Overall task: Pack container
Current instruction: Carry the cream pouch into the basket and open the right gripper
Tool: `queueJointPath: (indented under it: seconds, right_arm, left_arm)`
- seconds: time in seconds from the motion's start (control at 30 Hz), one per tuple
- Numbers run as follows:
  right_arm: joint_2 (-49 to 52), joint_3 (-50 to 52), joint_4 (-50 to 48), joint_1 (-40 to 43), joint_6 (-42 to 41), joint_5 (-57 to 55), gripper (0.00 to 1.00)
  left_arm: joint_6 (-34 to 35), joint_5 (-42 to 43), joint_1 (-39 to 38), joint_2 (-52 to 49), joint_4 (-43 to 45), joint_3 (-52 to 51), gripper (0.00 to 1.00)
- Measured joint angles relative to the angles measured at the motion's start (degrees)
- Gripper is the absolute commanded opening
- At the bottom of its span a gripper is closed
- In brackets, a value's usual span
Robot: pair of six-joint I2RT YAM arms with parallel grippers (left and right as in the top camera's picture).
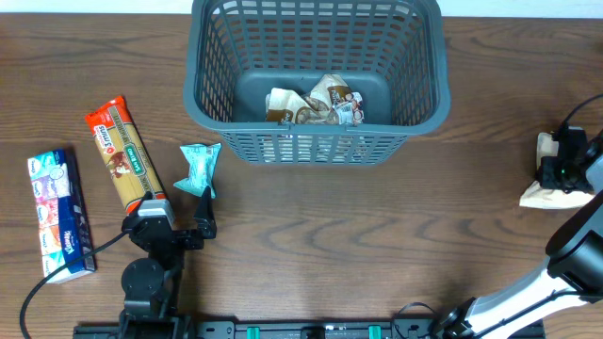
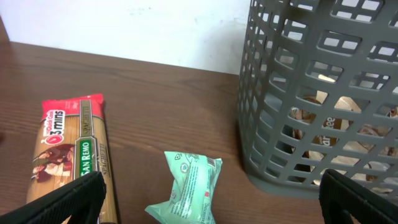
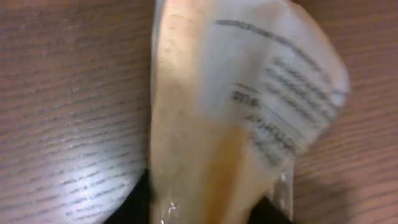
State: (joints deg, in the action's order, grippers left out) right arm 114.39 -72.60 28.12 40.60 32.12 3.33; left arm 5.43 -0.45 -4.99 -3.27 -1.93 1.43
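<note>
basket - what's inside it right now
On the basket's solid bottom lie crumpled brown-and-white food packets, bunched toward the near wall. Anything beneath them is covered, and their exact number cannot be told from the tangle.

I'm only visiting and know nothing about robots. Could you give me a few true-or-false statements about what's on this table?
1. The basket has packets inside it. True.
2. The spaghetti packet lies in the basket. False: it lies on the table, left of the basket.
3. The left jaws stand open and hold nothing. True.
4. The green packet sits on top of the spaghetti packet. False: it lies beside it on the table, with a gap between them.
5. The right jaws are closed on a pale packet at the table's right edge. True.
</note>
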Motion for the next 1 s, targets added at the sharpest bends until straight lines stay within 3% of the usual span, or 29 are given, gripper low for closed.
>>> queueJointPath:
  seconds: [0.03,0.4,0.67,0.87,1.0]
  right_arm:
    - [0.00,-0.02,-0.04,-0.02,-0.98,0.15,0.01]
    - [-0.85,-2.67,4.17,-6.64,-10.36,3.17,0.01]
    - [-11.19,-19.15,9.86,-18.25,-14.97,5.09,0.01]
    - [-19.65,-32.94,16.57,-28.00,-12.81,6.05,0.01]
    - [-21.16,-37.48,23.28,-38.69,-4.85,6.75,0.01]
  left_arm:
    - [0.17,-0.02,0.00,0.00,0.00,0.00,0.98]
    - [0.37,0.00,0.00,0.00,0.00,0.00,0.99]
    - [0.37,0.00,0.00,0.00,0.00,0.00,0.99]
    - [0.37,0.00,0.00,0.00,0.00,0.00,0.99]
    - [0.37,0.00,0.00,0.00,0.00,0.00,0.99]
